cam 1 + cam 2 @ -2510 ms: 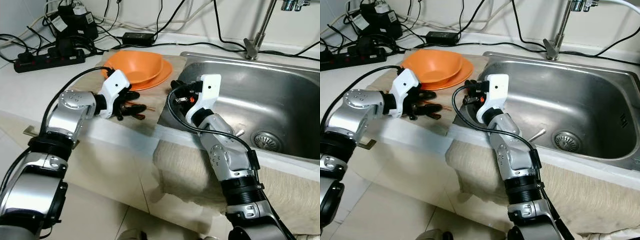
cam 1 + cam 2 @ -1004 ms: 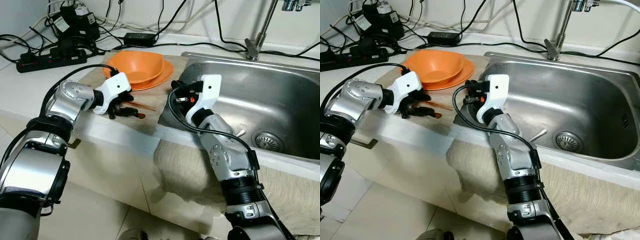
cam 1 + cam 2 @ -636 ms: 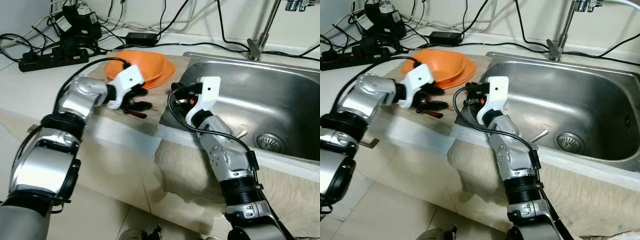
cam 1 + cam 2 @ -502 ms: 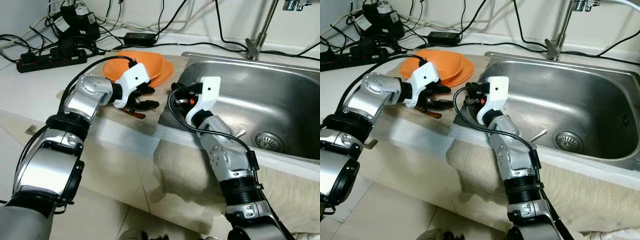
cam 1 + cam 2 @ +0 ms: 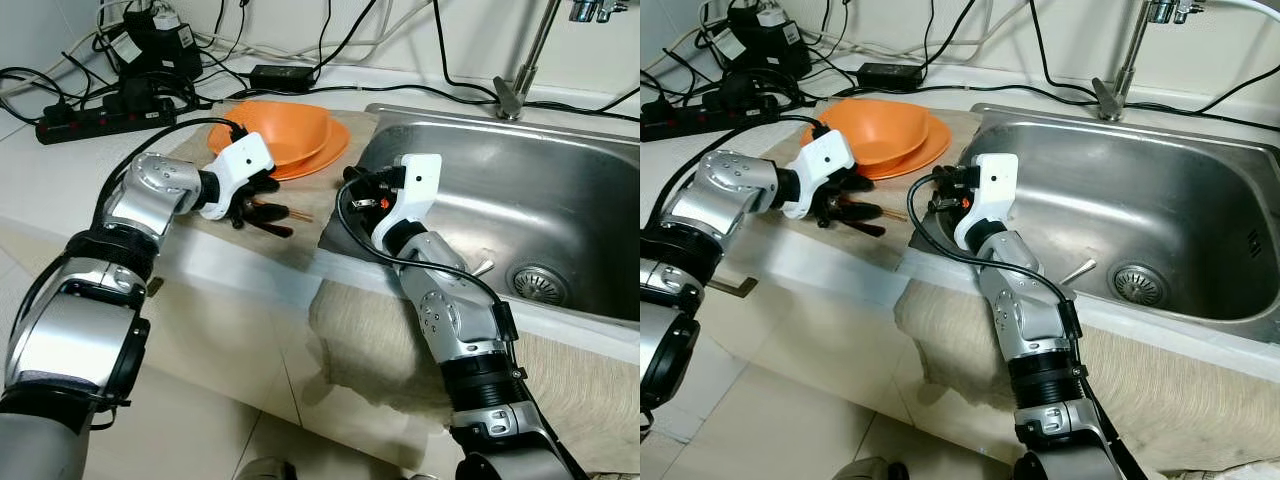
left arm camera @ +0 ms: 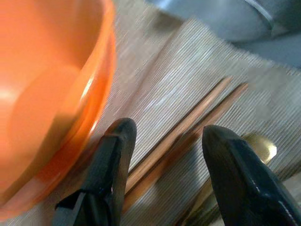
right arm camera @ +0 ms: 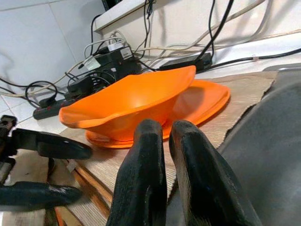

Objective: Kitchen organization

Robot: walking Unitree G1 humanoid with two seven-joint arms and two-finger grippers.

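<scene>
Pale kitchen counter fills the left eye view, with a woven beige mat beside a stainless steel sink; an orange plastic bowl sits on a flat orange plate at the mat's far end, and a black power strip with tangled cables lies further back; the left gripper hangs low over the mat just in front of the bowl, above a pair of thin brown wooden chopsticks; the right gripper rests at the sink's near left corner, apparently idle.

From the right eye view the same layout holds; the chopsticks poke out past the left gripper's black fingers toward the sink.

Through the left wrist view the two fingers stand wide apart, one on each side of the chopsticks, which lie side by side on the mat, touching or nearly so; a gold-coloured metal utensil end lies just beside them; the bowl's rim is close on one side.

Along the right wrist view the fingers are pressed nearly together with nothing between them; bowl and plate stand ahead.

My reading: the step in hand is picking up the chopsticks; the next move calls for lowering until the fingertips reach the mat, then closing squarely across both sticks so neither rolls free.
</scene>
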